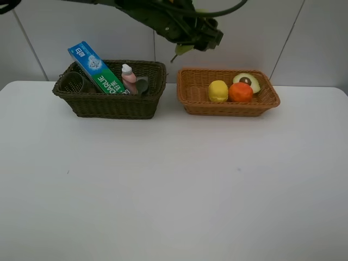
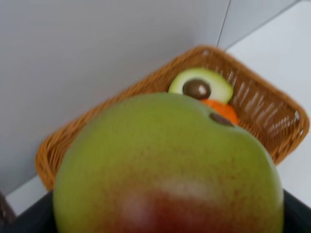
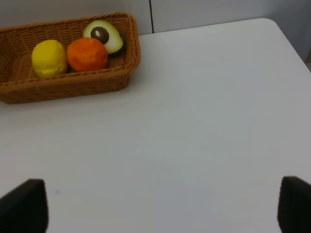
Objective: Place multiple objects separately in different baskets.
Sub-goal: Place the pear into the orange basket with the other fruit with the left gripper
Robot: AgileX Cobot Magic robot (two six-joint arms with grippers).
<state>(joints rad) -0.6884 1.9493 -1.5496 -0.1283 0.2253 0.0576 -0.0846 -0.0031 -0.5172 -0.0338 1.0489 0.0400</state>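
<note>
A green-red mango (image 2: 167, 165) fills the left wrist view, and my left gripper (image 1: 191, 39) is shut on it, hanging above the left end of the light tan basket (image 1: 228, 111). That basket holds a lemon (image 1: 218, 91), an orange (image 1: 240, 92) and an avocado half (image 1: 247, 81). The dark olive basket (image 1: 114, 106) holds a blue-green toothpaste box (image 1: 97, 68), a small pink bottle (image 1: 128, 77), a dark grey-green rounded thing (image 1: 142, 85) and a translucent cup (image 1: 72, 82). My right gripper (image 3: 155, 208) is open over bare table, with nothing between its fingers.
The two baskets stand side by side at the back of the white table (image 1: 174, 185), close to the tiled wall. The table's right edge and corner (image 3: 286, 34) show in the right wrist view.
</note>
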